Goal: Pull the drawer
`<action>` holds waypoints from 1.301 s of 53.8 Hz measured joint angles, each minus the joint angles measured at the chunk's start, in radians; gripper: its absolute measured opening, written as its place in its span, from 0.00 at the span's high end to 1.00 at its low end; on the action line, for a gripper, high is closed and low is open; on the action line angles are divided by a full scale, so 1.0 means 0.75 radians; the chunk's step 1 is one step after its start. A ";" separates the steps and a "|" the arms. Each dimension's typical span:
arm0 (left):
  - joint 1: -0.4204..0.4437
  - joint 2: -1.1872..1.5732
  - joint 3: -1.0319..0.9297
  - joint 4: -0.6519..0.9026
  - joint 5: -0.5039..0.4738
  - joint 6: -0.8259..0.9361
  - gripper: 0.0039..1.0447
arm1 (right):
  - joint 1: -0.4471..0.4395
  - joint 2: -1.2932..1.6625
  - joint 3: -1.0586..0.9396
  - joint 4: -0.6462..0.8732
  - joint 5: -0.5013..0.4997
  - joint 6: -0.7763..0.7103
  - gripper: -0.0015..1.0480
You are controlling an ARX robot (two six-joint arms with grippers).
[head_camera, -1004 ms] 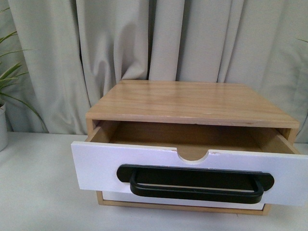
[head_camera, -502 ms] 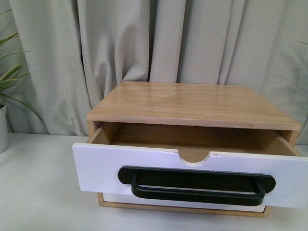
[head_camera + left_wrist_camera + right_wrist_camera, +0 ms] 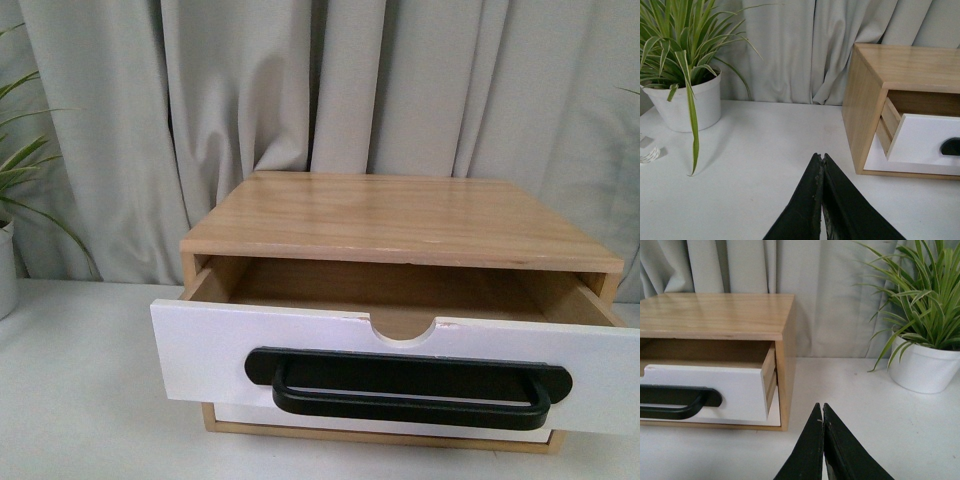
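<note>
The drawer (image 3: 210, 350) stands pulled out of a light wooden cabinet (image 3: 400, 215). Its white front carries a long black bar handle (image 3: 410, 385) and a semicircular notch in the top edge; the inside is light wood. Below it sits a plain white front (image 3: 235, 412) without a handle, pushed in. Neither gripper shows in the front view. My left gripper (image 3: 822, 159) is shut and empty over the white table, to the left of the cabinet (image 3: 865, 100). On the cabinet's right side my right gripper (image 3: 821, 407) is shut and empty too, apart from the drawer (image 3: 740, 390).
A white pot with a striped green plant (image 3: 687, 100) stands left of the cabinet, another potted plant (image 3: 922, 365) to its right. Grey curtains (image 3: 330, 90) hang behind. The white table (image 3: 80, 400) carries it all.
The picture has shifted slightly downward over the second; the drawer stays out by the same amount.
</note>
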 joint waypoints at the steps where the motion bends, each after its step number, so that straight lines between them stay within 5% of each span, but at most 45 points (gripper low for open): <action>1: -0.001 -0.004 -0.006 0.001 0.000 -0.001 0.96 | 0.000 -0.006 -0.005 0.001 0.001 0.000 0.99; 41: -0.001 -0.087 -0.092 0.008 -0.001 -0.004 0.96 | 0.000 -0.051 -0.054 0.000 -0.001 0.000 0.94; 56: -0.001 -0.087 -0.092 0.008 -0.001 -0.006 0.43 | 0.000 -0.051 -0.054 0.000 0.000 0.001 0.41; 63: -0.001 -0.087 -0.092 0.008 -0.001 -0.006 0.11 | 0.000 -0.051 -0.054 0.000 0.000 0.001 0.09; 65: -0.001 -0.087 -0.092 0.008 -0.002 -0.006 0.04 | 0.000 -0.051 -0.054 0.000 0.000 0.003 0.07; 70: -0.001 -0.087 -0.092 0.008 -0.001 -0.006 0.06 | 0.000 -0.051 -0.054 0.000 0.000 0.003 0.09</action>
